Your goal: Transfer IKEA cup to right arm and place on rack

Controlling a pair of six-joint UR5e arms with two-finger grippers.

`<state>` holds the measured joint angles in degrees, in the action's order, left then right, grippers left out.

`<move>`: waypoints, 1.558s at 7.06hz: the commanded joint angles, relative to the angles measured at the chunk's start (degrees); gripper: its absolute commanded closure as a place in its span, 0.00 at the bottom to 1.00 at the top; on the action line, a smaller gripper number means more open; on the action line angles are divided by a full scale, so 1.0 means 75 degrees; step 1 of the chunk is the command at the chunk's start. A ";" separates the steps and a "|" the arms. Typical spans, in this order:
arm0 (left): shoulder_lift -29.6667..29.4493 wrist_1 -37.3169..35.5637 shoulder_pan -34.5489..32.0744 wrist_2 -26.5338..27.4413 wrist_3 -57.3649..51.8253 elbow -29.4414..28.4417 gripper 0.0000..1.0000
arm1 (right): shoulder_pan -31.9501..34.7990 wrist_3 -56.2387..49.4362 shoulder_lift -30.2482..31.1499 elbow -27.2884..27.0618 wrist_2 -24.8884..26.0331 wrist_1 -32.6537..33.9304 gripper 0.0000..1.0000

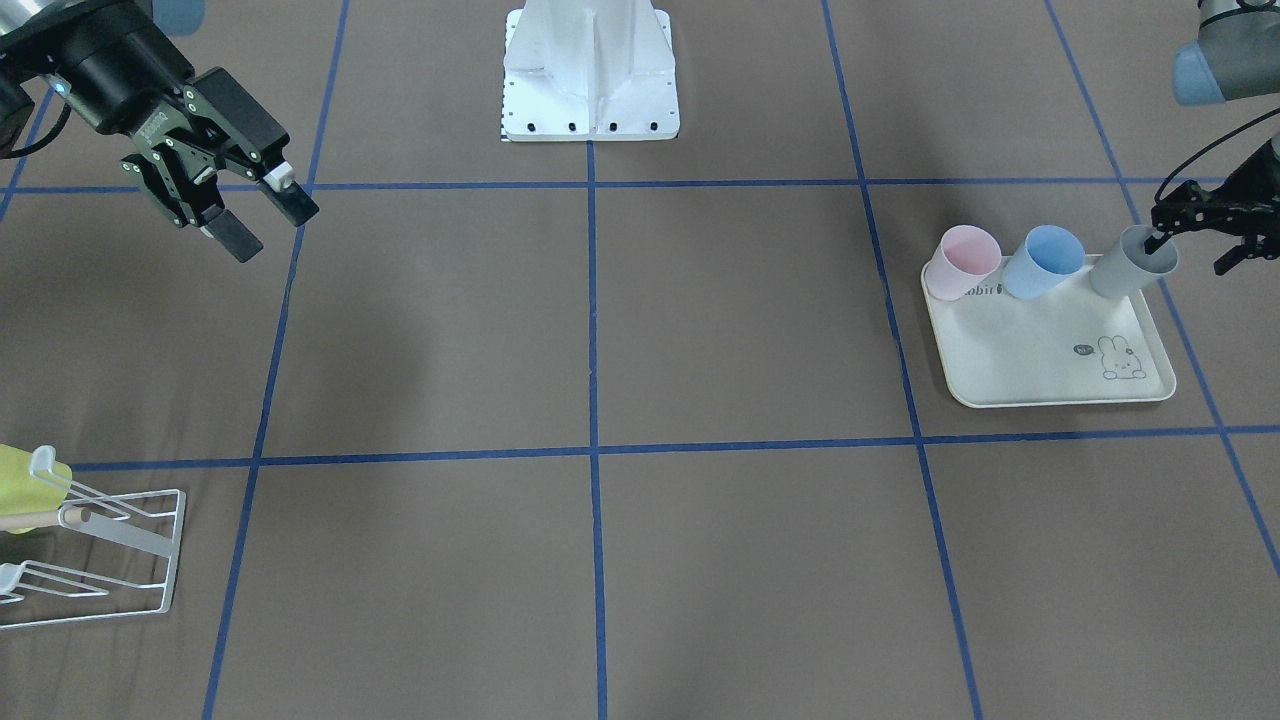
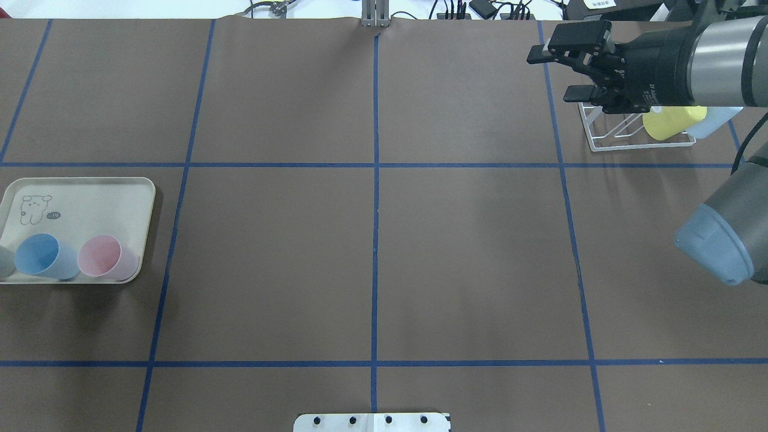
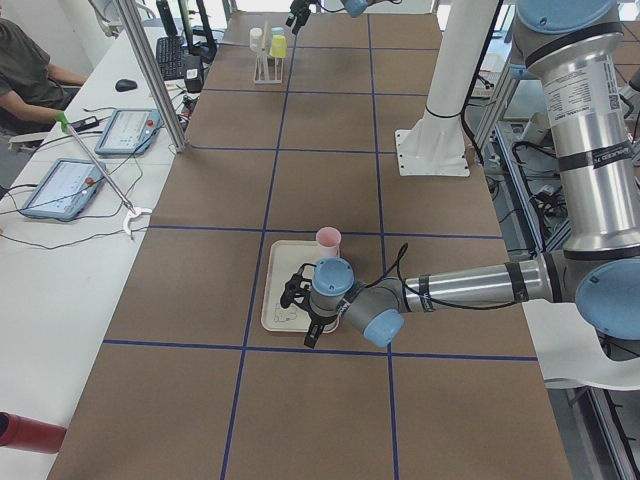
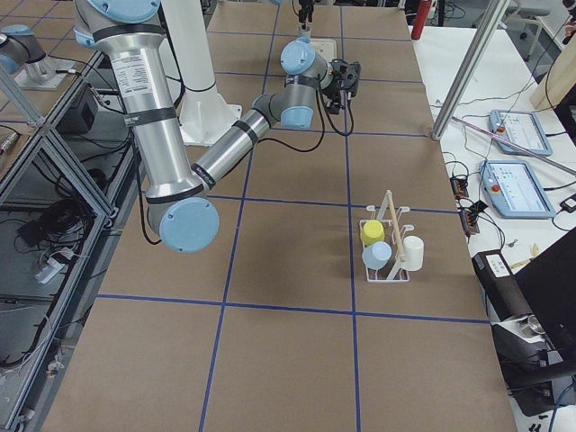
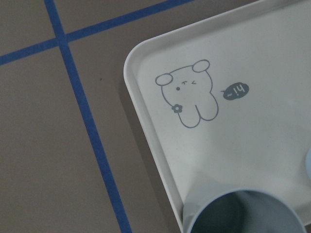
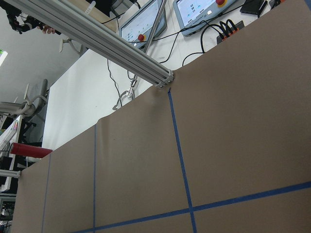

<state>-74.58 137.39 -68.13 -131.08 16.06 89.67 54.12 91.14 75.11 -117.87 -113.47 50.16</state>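
Grey cup point(image 5: 243, 213) sitting on tray point(image 1: 1040, 350), right of frame; your left gripper point(image 1: 1193, 255) straddling its rim, jaws spread. Right gripper point(image 1: 268, 225) hovering upper left, jaws wide, holding nothing. Rack point(image 1: 150, 560) standing lower left.

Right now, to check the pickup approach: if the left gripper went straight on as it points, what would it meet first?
Probably the grey cup, at the tray's end: the left gripper points down at its rim. Depth is unclear, so I cannot tell whether a finger is inside.
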 commanded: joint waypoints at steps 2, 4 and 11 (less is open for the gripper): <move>-0.0006 0.0009 0.0037 -0.0019 0.0003 -0.0003 0.63 | 0.0002 -0.0012 0.0016 0.0002 0.0000 -0.0009 0.00; -0.0018 0.0009 0.0037 -0.0030 0.0015 -0.0003 0.71 | 0.0002 -0.0012 0.0016 0.0002 0.0000 -0.0009 0.00; 0.0123 -0.0038 -0.0056 -0.0263 0.0015 0.0557 1.00 | 0.0002 0.0000 -0.0031 -0.0022 0.0000 -0.0021 0.00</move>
<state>-74.07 137.26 -68.22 -131.90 16.16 92.11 54.14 91.14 74.92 -118.03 -113.47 50.01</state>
